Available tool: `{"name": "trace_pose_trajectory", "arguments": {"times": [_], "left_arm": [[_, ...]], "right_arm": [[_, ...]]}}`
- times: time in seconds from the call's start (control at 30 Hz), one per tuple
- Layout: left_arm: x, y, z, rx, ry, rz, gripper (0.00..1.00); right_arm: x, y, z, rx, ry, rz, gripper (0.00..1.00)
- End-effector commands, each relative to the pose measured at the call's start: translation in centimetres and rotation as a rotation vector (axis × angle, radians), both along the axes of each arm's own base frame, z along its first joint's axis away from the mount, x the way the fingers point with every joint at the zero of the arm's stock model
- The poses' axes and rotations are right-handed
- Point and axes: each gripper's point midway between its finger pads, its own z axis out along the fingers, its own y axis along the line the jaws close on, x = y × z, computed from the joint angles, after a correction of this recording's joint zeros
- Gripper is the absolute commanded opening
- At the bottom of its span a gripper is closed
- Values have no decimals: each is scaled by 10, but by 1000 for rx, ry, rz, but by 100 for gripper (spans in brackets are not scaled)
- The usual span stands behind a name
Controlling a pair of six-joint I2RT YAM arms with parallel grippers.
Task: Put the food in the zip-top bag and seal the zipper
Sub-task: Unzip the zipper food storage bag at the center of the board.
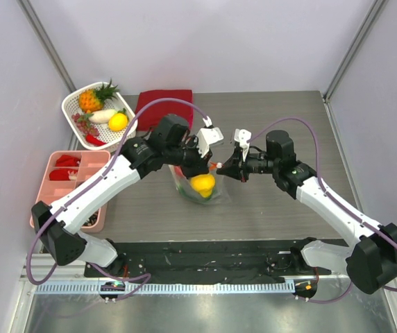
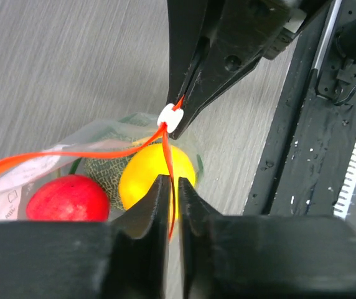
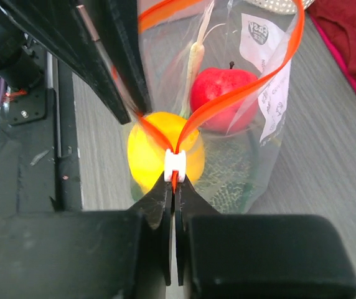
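The zip-top bag [image 1: 184, 186] stands mid-table holding the food: a yellow citrus [image 1: 203, 184], a red apple [image 3: 221, 87], a netted green melon [image 3: 228, 174] and a pale green-onion stalk [image 3: 193, 62]. Its orange-red zipper [image 3: 240, 93] splits in a V above a white slider [image 3: 175, 165]. My right gripper [image 3: 175, 182] is shut on the strip just behind the slider. My left gripper [image 2: 170, 182] is slightly open at one strip of the same zipper [image 2: 91, 151] a little further along, its jaws almost touching around it. In the top view the left gripper [image 1: 209, 165] and right gripper [image 1: 221, 166] meet over the bag.
A white basket [image 1: 70, 111] of toy produce sits at the back left, with a pink divided tray [image 1: 80, 187] in front of it. A folded dark red cloth [image 1: 162, 104] lies behind the bag. A black mat [image 1: 205, 257] runs along the near edge.
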Motion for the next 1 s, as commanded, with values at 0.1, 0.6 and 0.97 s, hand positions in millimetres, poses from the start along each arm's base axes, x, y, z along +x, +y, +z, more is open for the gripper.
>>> {"name": "trace_pose_trajectory", "arguments": {"times": [0.1,0.6,0.97], "left_arm": [[-7,6,50,-115,-147,-92,57],[-9,-31,36,-153,-332,-478,51],[1,-49,26,-148,-297,-475,45]], "right_arm": [[2,0,14,-3,-174,43,1],[-7,-2,26,-32,-304,112,1],[-10,-2,27,-43,-310,117,1]]}}
